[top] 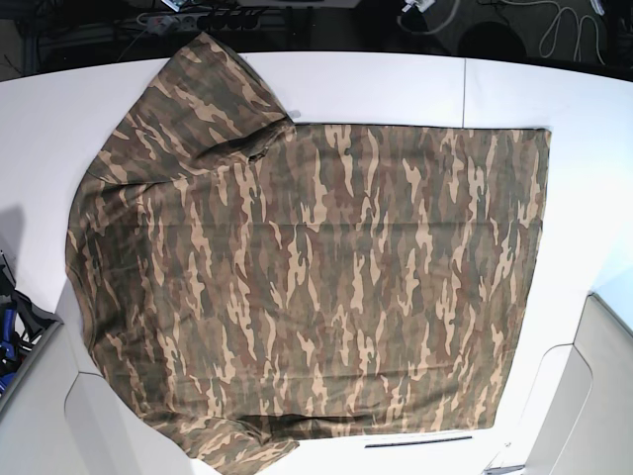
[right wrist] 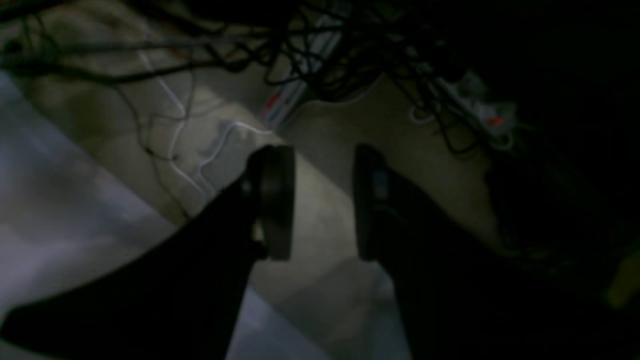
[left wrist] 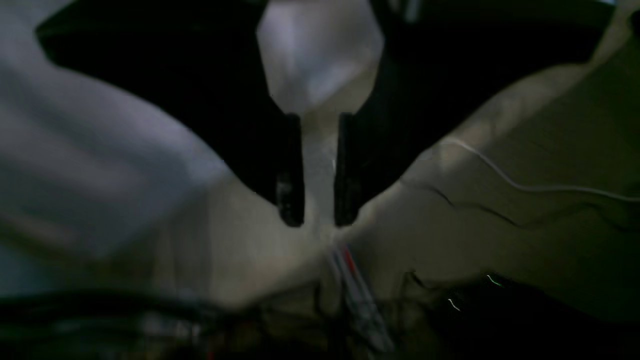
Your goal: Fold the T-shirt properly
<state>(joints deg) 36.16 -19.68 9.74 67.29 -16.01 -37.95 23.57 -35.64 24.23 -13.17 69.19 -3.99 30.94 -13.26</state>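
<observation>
The camouflage T-shirt (top: pixel 316 277) lies spread flat on the white table (top: pixel 396 89) in the base view. Its hem is toward the right, one sleeve (top: pixel 208 89) reaches the upper left and the other (top: pixel 237 445) the lower left. Neither gripper shows in the base view. In the left wrist view my left gripper (left wrist: pixel 319 220) hangs over a dim floor, its black fingers (left wrist: pixel 292 170) a narrow gap apart with nothing between. In the right wrist view my right gripper (right wrist: pixel 320 155) stands open wider and empty. No cloth appears in either wrist view.
A tangle of dark cables (right wrist: pixel 320 55) and a power strip (right wrist: pixel 480 107) lie on the floor under the right gripper. A pale surface (left wrist: pixel 75 150) fills the left of the left wrist view. Another power strip (top: pixel 198 18) and cables (top: pixel 564 25) lie behind the table.
</observation>
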